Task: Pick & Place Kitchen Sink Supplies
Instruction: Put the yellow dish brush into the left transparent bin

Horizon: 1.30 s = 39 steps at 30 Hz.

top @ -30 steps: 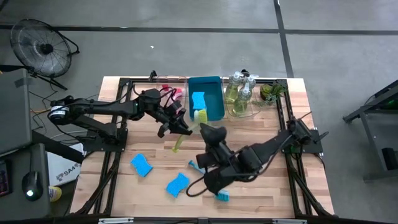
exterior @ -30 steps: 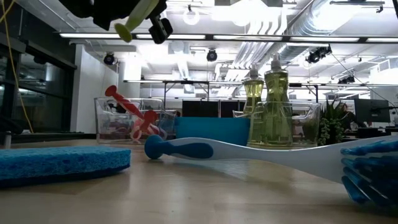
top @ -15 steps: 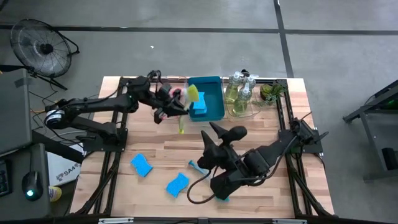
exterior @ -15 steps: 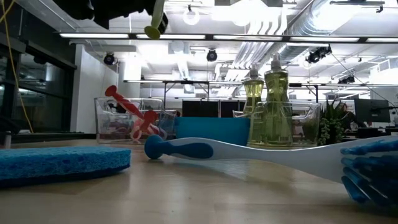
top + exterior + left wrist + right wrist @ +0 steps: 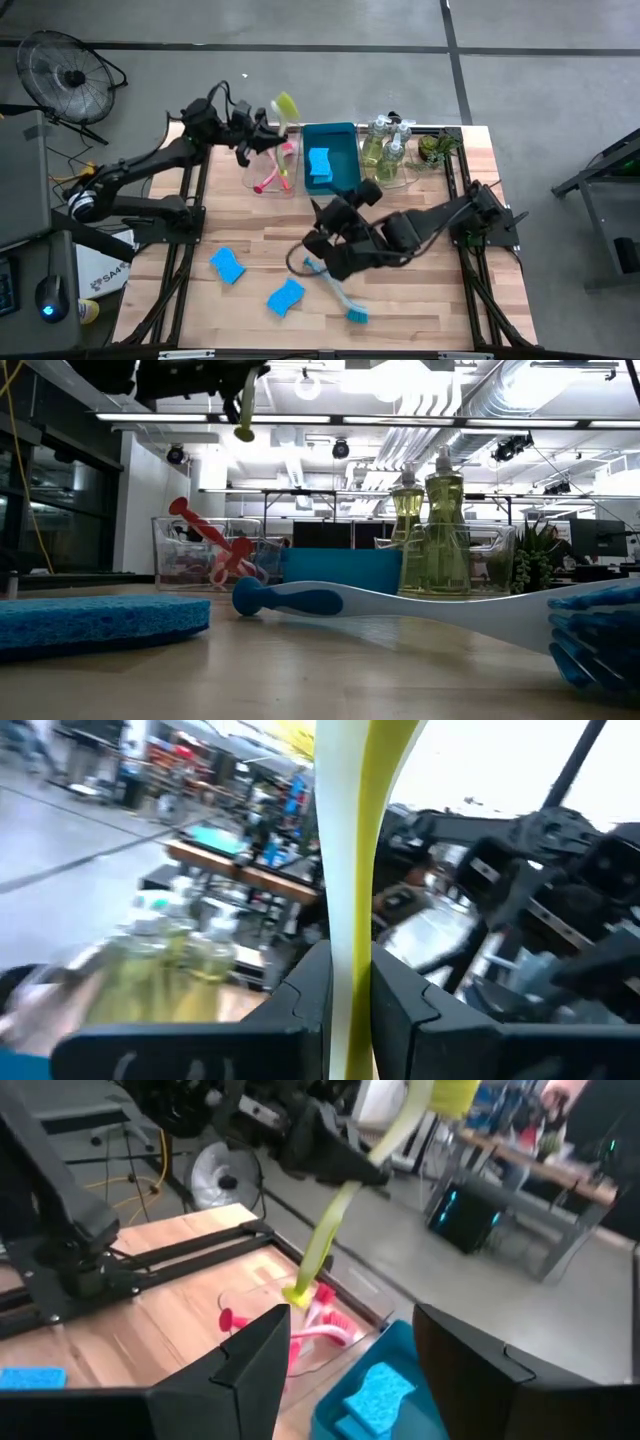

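My left gripper (image 5: 262,136) (image 5: 350,970) is raised over the table's far left, shut on a yellow-green dish brush (image 5: 284,140) (image 5: 335,1220). The brush's free handle end (image 5: 244,430) hangs above a clear tray (image 5: 262,172) that holds pink brushes (image 5: 305,1330). My right gripper (image 5: 318,225) (image 5: 350,1370) is open over the table's middle, touching nothing. A teal brush (image 5: 335,290) (image 5: 400,605) lies flat on the table near it. Two blue sponges (image 5: 227,265) (image 5: 285,297) lie on the near left. Two more sponges sit in the blue bin (image 5: 345,150). My left gripper pinches the yellow-green brush's handle (image 5: 350,900) between its two fingers (image 5: 305,990), part way along it. The fingers come roughly level from the table's left and lie across the handle. The brush is lifted clear and stands nearly upright, bristle head (image 5: 285,104) up, handle end (image 5: 298,1293) down.
Pump bottles of yellowish liquid (image 5: 385,150) (image 5: 430,530) stand in a clear tray at the far edge, right of the blue bin. A small green plant (image 5: 435,148) sits at the far right corner. Bare wood shows on the table's near right (image 5: 430,310).
My left gripper has carried the yellow-green brush from beside the blue bin toward the far left, over the clear tray, rising as it went. The brush has tipped from slanting to nearly upright, head up. My right gripper has shifted slightly left, uncovering the teal brush.
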Each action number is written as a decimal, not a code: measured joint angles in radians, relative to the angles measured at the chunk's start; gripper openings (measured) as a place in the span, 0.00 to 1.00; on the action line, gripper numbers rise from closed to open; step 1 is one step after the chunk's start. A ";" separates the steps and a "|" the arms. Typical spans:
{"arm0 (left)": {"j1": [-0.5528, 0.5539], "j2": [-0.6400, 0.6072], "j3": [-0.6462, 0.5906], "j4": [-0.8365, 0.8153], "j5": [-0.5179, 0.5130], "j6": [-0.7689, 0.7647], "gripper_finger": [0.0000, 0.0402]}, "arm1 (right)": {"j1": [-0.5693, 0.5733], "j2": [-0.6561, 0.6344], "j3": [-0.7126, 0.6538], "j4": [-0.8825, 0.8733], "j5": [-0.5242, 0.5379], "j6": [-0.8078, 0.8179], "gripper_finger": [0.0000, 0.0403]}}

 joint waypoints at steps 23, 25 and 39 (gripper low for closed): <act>0.204 0.000 -0.004 -0.410 -0.159 -0.027 0.08 | -0.190 0.000 0.000 -0.110 -0.194 0.085 0.51; 0.204 0.000 -0.025 -0.407 -0.156 -0.034 0.08 | -0.191 -0.004 0.000 -0.174 -0.196 0.137 0.51; 0.231 -0.006 -0.117 -0.518 -0.018 -0.003 0.08 | -0.108 -0.141 0.000 -0.554 -0.273 0.472 0.51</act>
